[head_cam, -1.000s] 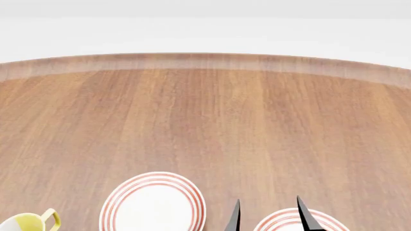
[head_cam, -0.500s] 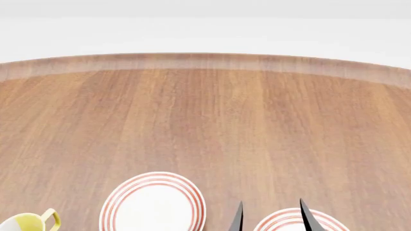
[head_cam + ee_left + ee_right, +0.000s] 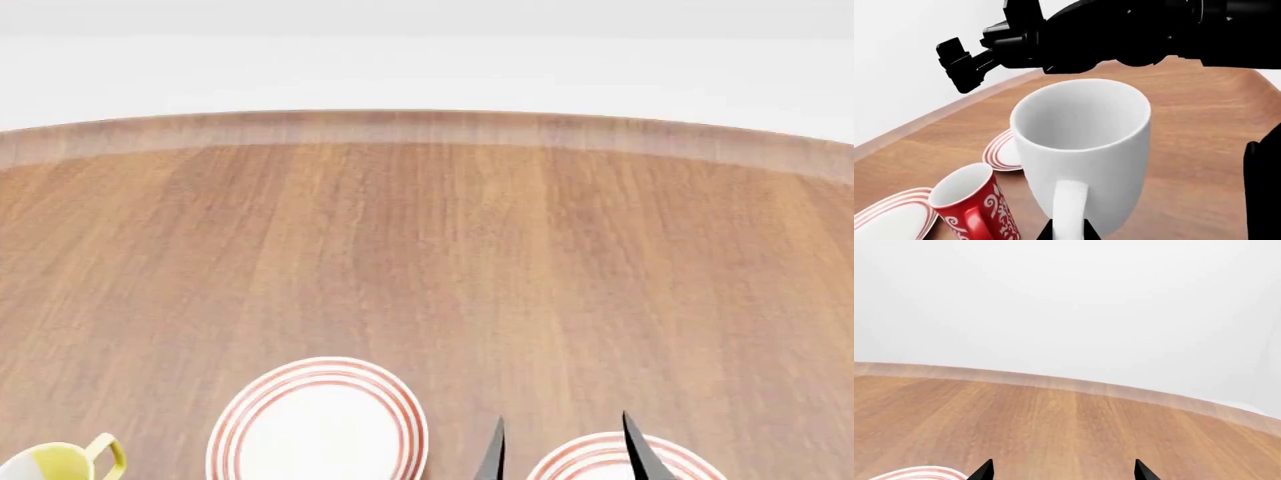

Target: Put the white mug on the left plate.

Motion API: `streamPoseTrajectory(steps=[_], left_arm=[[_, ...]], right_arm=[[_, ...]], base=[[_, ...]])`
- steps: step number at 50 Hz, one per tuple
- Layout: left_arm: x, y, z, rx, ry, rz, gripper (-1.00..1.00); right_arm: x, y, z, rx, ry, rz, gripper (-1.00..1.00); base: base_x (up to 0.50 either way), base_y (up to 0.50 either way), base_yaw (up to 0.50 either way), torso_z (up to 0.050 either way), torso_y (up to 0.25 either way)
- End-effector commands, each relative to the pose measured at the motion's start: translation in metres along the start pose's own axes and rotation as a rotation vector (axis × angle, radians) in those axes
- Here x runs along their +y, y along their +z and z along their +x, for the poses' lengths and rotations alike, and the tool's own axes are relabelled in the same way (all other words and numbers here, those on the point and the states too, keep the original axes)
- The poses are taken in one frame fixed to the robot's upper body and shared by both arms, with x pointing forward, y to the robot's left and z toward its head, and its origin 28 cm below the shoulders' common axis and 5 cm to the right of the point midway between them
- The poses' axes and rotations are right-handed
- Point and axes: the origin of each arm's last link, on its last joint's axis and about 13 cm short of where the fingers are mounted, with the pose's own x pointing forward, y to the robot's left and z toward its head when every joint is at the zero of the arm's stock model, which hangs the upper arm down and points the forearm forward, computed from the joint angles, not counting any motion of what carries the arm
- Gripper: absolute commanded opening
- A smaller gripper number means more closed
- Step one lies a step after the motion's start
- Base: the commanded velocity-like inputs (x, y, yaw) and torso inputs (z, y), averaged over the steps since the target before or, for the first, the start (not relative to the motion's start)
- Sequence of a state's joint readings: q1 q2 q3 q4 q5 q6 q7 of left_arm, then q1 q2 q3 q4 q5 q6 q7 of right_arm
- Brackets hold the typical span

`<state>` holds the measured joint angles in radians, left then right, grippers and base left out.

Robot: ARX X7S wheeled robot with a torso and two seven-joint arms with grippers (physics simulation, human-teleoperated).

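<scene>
White mug (image 3: 1084, 157) close before left gripper (image 3: 1067, 232), grip unclear; red patterned mug (image 3: 974, 202) beside; right gripper (image 3: 561, 450) spread near right plate.

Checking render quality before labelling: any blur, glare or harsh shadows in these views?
Left wrist view: sharp; white mug softly shaded, no glare, no hard shadows. Head view: crisp wood grain, left plate flat-lit, far table edge hazy. Right wrist view: evenly lit.

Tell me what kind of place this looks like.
Probably a simulated dining or kitchen tabletop: a wooden table against plain white walls, set with red-ringed plates and mugs: a white mug, a red patterned mug and a yellow-handled one.
</scene>
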<state>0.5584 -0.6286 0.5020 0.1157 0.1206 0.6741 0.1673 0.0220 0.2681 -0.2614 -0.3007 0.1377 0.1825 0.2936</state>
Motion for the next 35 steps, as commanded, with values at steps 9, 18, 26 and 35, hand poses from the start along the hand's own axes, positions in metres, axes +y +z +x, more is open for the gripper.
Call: streamPoseTrajectory(steps=[9, 18, 26, 35], left_arm=[[-0.003, 0.01, -0.01, -0.032, 0.062, 0.018, -1.0], [0.001, 0.018, -0.015, -0.064, 0.127, 0.029, -1.0], [0.011, 0.028, -0.018, -0.122, 0.216, 0.022, -1.0], [0.02, 0.034, -0.02, -0.146, 0.257, 0.025, -1.0]], right_arm=[[0.0, 0.001, 0.0, -0.002, 0.003, -0.001, 1.0], [0.001, 0.001, 0.0, -0.003, 0.001, 0.002, 1.0], [0.0, 0.0, 0.0, -0.003, -0.001, 0.006, 1.0], [0.0, -0.002, 0.0, 0.001, -0.001, 0.005, 1.0]], base=[[0.0, 0.0, 0.0, 0.0, 0.0], [0.0, 0.0, 0.0, 0.0, 0.0], [0.0, 0.0, 0.0, 0.0, 0.0], [0.0, 0.0, 0.0, 0.0, 0.0]])
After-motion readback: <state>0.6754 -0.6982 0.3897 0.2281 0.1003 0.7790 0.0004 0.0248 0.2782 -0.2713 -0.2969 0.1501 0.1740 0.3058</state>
